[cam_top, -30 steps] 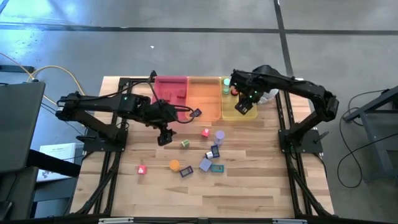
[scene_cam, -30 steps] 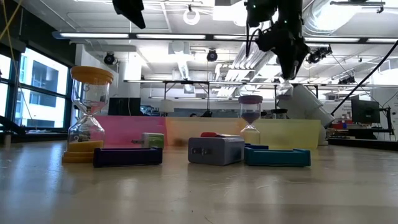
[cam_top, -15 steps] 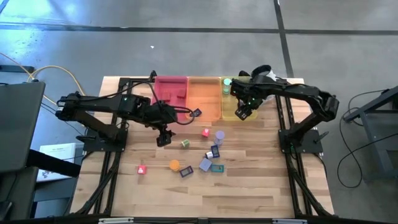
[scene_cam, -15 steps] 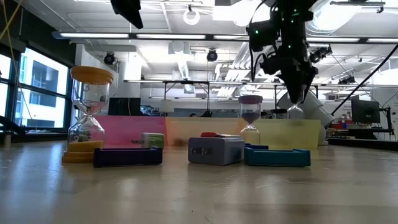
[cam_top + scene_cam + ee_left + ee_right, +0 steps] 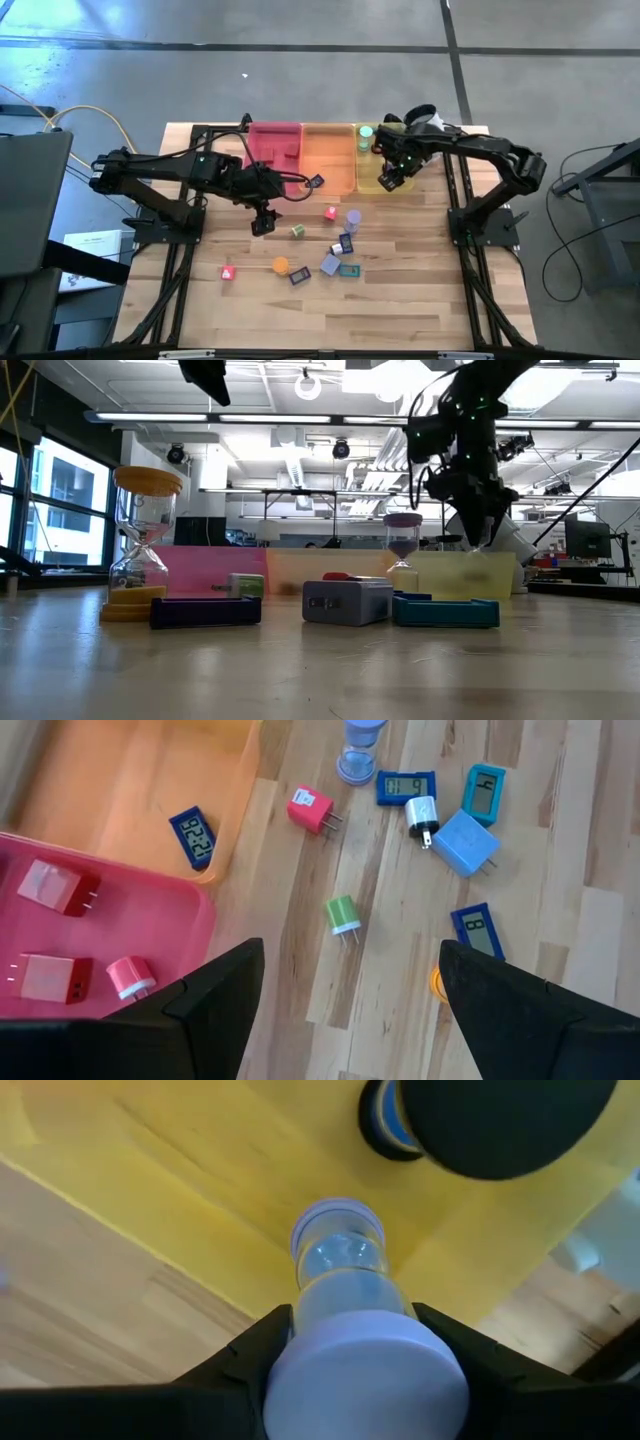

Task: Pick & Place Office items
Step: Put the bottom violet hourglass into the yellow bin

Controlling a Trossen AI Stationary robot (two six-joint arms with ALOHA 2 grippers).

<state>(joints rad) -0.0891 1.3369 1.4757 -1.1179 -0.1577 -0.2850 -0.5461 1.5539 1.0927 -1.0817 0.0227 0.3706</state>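
The wooden table [image 5: 400, 310] carries pink [image 5: 272, 140], orange [image 5: 325, 158] and yellow trays [image 5: 366, 183] plus scattered small office items [image 5: 330, 262].

Trays [image 5: 322, 152]: three; arms: two; loose table items [image 5: 330, 265]: ten

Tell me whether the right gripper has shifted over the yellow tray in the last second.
Yes. In the high view the right gripper, shut on a lavender sand timer, has drawn slightly toward the yellow tray's table-centre edge and, in the low view, dropped lower.
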